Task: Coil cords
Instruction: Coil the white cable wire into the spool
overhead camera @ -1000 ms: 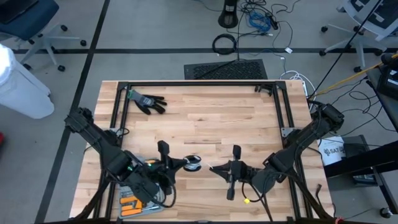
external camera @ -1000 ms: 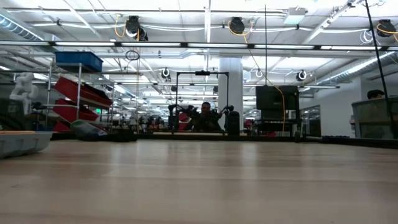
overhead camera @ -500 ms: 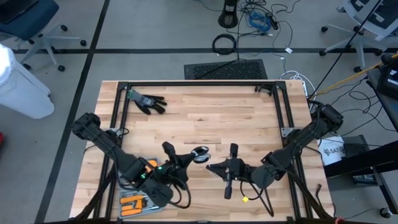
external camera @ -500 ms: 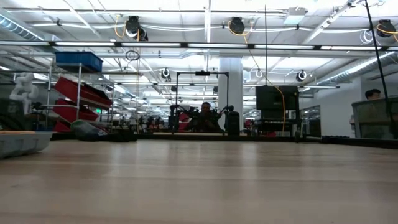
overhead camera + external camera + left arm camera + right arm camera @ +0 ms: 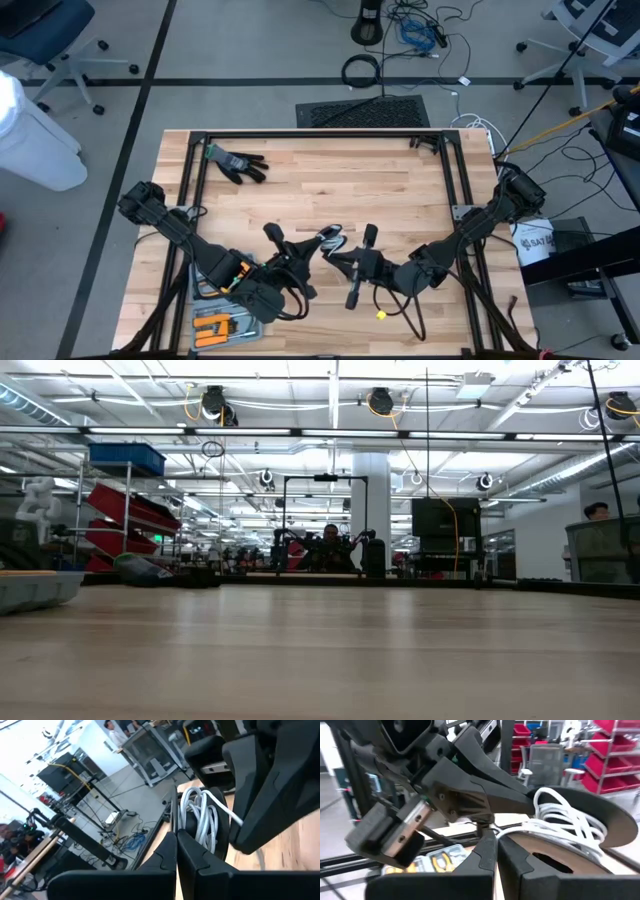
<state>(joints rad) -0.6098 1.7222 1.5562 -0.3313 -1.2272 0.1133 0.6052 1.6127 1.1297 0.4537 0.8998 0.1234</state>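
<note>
High view: left gripper (image 5: 318,243) and right gripper (image 5: 332,256) are meeting near the table's (image 5: 400,190) front centre, the wound cord (image 5: 330,238) sitting between their tips. A black glove (image 5: 236,163) is lying at the far left corner.

Low view: mostly bare tabletop (image 5: 320,650) is showing, with a grey tray and the glove at the left; neither arm is appearing.

Left wrist view: fingers (image 5: 165,857) are pressing fully together, white cord loops (image 5: 200,815) lying on a black spool just beyond them.

Right wrist view: fingers (image 5: 487,855) are likewise closed, tips touching the cord (image 5: 560,827); whether it is pinched, cannot tell.
</note>
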